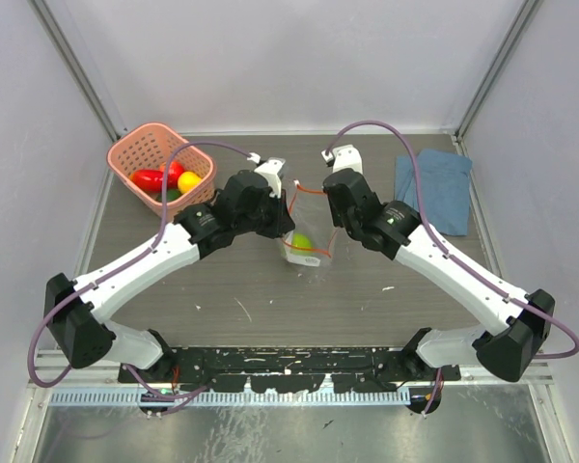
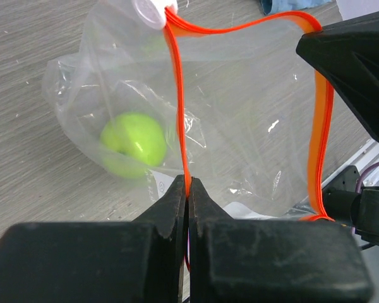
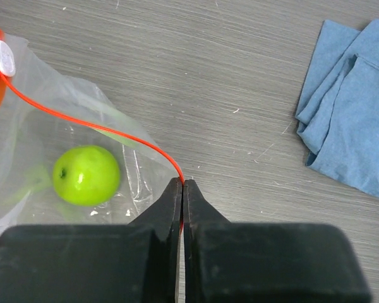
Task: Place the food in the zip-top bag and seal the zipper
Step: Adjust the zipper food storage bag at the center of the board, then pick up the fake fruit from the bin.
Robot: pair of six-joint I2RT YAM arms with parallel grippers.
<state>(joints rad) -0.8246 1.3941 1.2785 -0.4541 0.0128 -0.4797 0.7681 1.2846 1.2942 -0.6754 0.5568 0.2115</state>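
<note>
The clear zip-top bag hangs at the table's middle with its mouth pulled open between both grippers. A green toy apple lies inside it, also in the right wrist view. My left gripper is shut on the left side of the orange-red zipper. My right gripper is shut on the zipper's other side. The white slider sits at the far end of the mouth. More food, red and yellow, lies in the pink basket.
The pink lattice basket stands at the back left. A folded blue cloth lies at the back right, also in the right wrist view. White walls close the table on three sides.
</note>
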